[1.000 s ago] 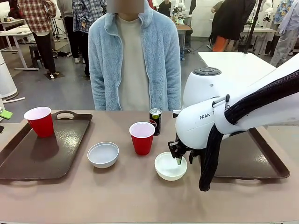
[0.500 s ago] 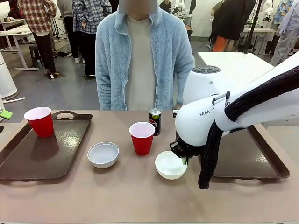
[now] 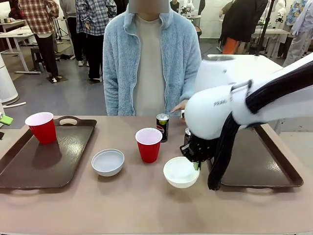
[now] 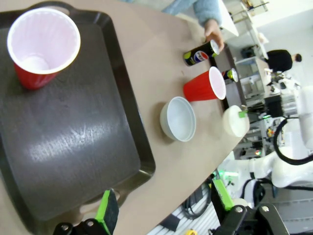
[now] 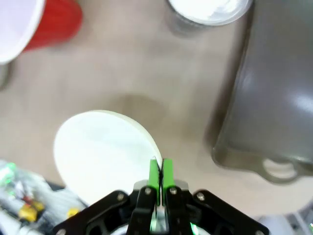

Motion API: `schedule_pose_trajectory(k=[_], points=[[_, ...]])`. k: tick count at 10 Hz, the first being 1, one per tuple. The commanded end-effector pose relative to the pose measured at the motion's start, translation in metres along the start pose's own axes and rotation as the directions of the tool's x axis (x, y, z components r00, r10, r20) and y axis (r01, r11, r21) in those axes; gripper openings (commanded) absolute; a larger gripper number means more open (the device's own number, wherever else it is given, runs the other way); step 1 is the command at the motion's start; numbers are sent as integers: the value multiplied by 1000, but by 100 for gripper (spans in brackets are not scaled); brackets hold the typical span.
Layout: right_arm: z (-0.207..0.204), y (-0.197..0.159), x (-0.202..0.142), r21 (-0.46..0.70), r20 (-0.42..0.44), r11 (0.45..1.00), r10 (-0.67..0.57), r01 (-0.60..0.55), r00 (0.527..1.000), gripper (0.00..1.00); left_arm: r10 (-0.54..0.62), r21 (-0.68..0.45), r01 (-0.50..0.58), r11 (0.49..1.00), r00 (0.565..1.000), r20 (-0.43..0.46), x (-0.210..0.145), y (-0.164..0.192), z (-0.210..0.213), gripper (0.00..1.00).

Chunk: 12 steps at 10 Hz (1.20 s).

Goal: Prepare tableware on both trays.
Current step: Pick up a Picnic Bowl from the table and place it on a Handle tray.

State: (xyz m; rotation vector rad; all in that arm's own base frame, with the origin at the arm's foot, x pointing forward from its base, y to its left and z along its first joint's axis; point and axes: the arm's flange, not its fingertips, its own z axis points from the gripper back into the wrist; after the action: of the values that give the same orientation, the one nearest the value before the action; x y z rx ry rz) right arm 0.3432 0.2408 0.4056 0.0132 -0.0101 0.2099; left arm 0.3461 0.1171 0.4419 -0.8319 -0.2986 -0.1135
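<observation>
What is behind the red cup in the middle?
A dark drink can stands right behind the red cup. A second can beside it is mostly covered by the right arm.

The left dark brown plastic tray (image 3: 46, 164) is bare except for a red plastic cup (image 3: 42, 128) at its far corner. A shallow white bowl (image 3: 108, 162), second red cup (image 3: 148, 146) and dark can (image 3: 162, 127) stand in the way on the tan tabletop (image 3: 137, 205).

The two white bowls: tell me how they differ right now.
The left bowl stands free on the tabletop, untouched; the right bowl is pinched at its rim by the right end effector. The left bowl lies near the left tray; the right bowl lies beside the right tray. Both are shallow, round, white and empty.
</observation>
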Motion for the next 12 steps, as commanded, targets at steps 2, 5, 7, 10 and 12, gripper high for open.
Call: schedule_pose_trajectory(k=[2, 5, 7, 10, 12], points=[[57, -61, -5, -7, -1, 1000, -25, 25, 1000, 0, -3, -12, 3, 1000, 1000, 0, 0, 1, 3, 100], [67, -161, 22, 24, 41, 970, -243, 243, 969, 0, -3, -12, 3, 1000, 1000, 0, 0, 1, 3, 100], [65, -199, 32, 62, 61, 940, -340, 336, 939, 0, -3, -12, 3, 1000, 1000, 0, 0, 1, 3, 100], [38, -233, 43, 57, 55, 911, -411, 409, 910, 0, -3, -12, 3, 1000, 1000, 0, 0, 1, 3, 100], [24, -246, 44, 83, 35, 905, -422, 418, 906, 0, -3, -12, 3, 1000, 1000, 0, 0, 1, 3, 100]])
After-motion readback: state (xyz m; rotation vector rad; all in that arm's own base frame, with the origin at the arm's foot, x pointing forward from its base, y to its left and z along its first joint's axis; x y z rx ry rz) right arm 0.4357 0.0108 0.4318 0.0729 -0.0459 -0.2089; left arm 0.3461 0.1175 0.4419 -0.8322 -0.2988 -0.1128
